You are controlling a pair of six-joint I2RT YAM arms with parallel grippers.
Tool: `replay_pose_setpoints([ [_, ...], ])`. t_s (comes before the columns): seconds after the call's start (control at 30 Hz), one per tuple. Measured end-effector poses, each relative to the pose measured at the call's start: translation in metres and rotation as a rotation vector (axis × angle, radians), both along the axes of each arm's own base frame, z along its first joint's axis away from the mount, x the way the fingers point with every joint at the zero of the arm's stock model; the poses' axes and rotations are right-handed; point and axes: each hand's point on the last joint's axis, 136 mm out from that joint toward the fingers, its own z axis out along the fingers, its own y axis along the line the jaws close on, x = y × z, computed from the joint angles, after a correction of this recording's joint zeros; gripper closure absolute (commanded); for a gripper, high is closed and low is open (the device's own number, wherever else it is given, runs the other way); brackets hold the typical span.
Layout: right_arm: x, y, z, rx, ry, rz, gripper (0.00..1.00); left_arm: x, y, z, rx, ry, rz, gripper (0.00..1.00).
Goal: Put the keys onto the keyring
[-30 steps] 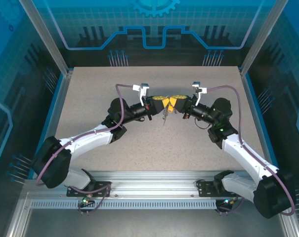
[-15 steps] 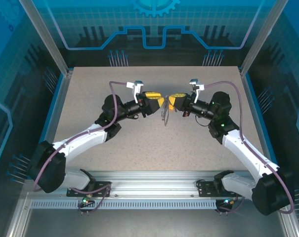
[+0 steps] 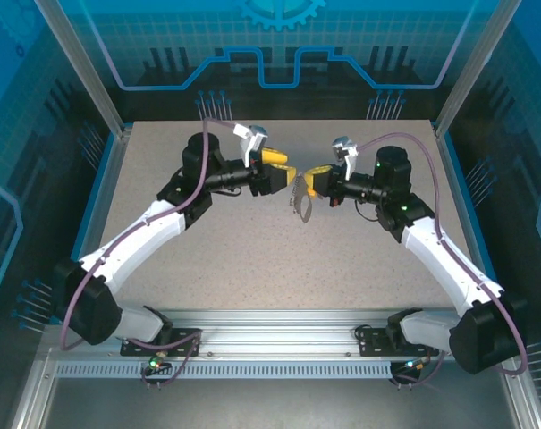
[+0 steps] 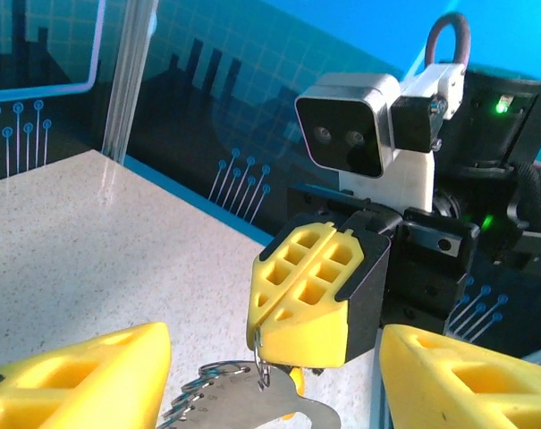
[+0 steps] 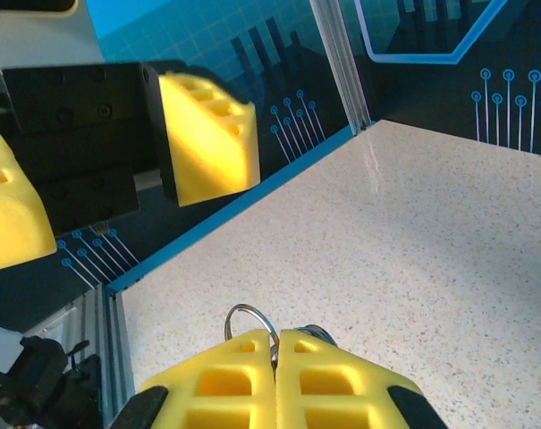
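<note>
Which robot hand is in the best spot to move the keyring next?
Probably right: the right hand is pinched shut on the dangling keyring. The left hand is open, holding nothing.

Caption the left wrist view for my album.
Open left pincer faces the shut right pincer, which dangles a silvery keyring over the speckled table.

Seen from above, the keyring (image 3: 301,204) hanging over the middle of the worktop (image 3: 252,259) is too small to tell its links apart. The left wrist view's bottom edge cuts off its lower part. In the right wrist view, the right gripper (image 5: 276,341) hides all but an arc of its ring behind closed fingers (image 5: 333,380).
</note>
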Motion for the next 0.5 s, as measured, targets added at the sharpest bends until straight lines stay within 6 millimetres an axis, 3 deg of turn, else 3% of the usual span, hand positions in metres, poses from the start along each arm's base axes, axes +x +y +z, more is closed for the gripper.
replay_pose_setpoints([
  [0.33,0.004,0.000,-0.020,-0.053,0.035,0.005,1.00,0.015,-0.011,-0.040,0.147,0.100,-0.075,0.41],
  [0.5,0.004,0.000,-0.021,-0.057,0.032,0.006,1.00,0.012,-0.013,-0.048,0.166,0.127,-0.106,0.43],
])
